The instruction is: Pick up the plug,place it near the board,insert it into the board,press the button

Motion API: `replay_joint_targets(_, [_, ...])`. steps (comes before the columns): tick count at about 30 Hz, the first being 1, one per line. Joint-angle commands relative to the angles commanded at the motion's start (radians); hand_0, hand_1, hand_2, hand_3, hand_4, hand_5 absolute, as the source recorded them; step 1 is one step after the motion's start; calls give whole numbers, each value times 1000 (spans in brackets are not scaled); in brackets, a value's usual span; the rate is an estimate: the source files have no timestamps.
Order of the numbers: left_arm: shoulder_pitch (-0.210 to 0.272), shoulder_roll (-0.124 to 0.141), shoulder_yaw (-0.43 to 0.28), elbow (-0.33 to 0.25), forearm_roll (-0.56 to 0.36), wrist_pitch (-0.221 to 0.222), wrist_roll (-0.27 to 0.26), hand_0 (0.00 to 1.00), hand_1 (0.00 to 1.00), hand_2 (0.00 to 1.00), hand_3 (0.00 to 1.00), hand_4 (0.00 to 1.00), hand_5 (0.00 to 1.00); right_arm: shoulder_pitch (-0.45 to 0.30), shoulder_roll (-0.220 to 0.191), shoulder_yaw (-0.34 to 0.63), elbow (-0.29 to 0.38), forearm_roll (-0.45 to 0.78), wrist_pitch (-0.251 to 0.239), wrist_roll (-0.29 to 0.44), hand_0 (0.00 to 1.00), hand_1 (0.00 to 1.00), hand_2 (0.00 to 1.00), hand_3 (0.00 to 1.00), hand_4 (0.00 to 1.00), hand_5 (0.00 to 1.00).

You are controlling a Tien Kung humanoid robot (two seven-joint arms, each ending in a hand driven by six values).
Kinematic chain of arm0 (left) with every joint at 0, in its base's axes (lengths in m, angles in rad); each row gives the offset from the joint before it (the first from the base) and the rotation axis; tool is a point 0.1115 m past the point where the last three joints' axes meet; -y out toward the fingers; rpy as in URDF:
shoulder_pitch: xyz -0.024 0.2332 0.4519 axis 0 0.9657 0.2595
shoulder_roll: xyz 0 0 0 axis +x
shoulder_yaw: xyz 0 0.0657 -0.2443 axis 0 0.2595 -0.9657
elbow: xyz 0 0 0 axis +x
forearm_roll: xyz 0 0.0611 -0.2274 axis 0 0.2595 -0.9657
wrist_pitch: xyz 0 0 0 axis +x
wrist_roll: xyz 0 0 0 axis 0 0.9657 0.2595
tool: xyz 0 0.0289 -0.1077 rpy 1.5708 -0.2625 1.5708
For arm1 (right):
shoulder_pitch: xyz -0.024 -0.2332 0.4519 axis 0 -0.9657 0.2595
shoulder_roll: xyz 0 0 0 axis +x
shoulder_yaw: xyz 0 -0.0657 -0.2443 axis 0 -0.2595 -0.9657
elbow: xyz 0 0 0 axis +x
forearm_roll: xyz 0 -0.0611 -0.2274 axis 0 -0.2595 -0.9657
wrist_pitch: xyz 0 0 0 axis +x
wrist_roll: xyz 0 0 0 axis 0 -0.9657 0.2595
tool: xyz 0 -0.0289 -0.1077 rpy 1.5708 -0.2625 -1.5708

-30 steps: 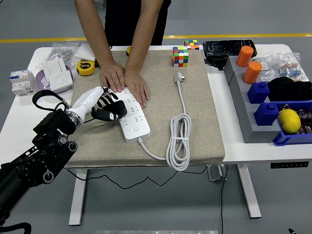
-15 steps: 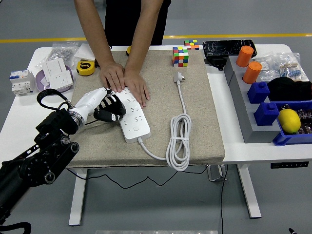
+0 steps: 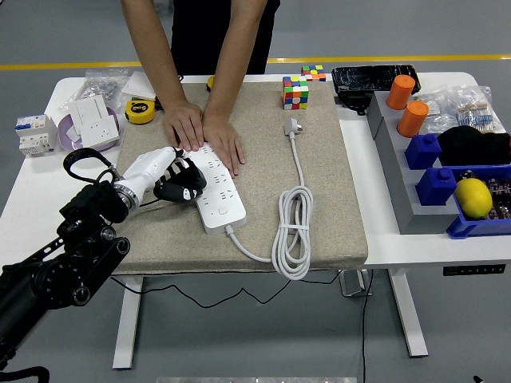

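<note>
The board's own plug lies loose on the mat (image 3: 319,199), far half, right of centre, just below the cube (image 3: 295,92); its cord (image 3: 292,231) runs down to a coil and back to the board (image 3: 215,185). Plug to be inserted, on a black cord, is already in the left hand (image 3: 174,177).

Change over the last second: left hand has crept slightly up and left along the board's left edge; the arm drew in with it. Fingers curled narrow, resting on or just above the board, holding the black cord's plug. Judgement: hand is at the board with the plug, so step one is done.

Person's hands (image 3: 205,134) stay flat on the board's far end, steadying it. Right arm not in view.

Containers, right side of worktop (image 3: 32,179): blue bin (image 3: 471,225) holds a lemon (image 3: 473,197); other contents are too unclear to name. Two orange cylinders (image 3: 407,105) stand on the grey rack (image 3: 395,171).
</note>
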Motion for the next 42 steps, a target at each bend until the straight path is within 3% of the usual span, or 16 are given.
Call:
replay_joint_targets(1, [1,0,-1,-1,1,-1,1,281,212,284,303,591,182,0,0,0,0,0,0,0,828,753,742,765,998,809])
replay_joint_targets(7, [5,4,-12,-12,15,-7,4,288,204,282,282,587,194,-1,1,-1,0,1,0,-1,827,754,742,765,998,809])
replay_joint_targets(28, [39,30,-128,-103,6,-14,-8,294,217,265,283,572,208,-1,4,2,0,7,-2,-1,827,752,742,766,998,810])
replay_joint_targets(36, [67,52,-197,-56,58,-20,-7,297,234,273,296,564,225,-1,5,6,0,8,-3,-2,827,753,742,765,998,812])
replay_joint_targets(37, [69,53,-200,-52,56,-24,-8,330,337,369,426,630,249,-1,5,6,0,8,-4,-2,828,753,742,765,998,814])
replay_joint_targets(42, [78,54,-200,-39,14,-49,-18,330,337,369,426,630,249,0,6,5,0,12,-2,0,828,753,742,765,998,814])
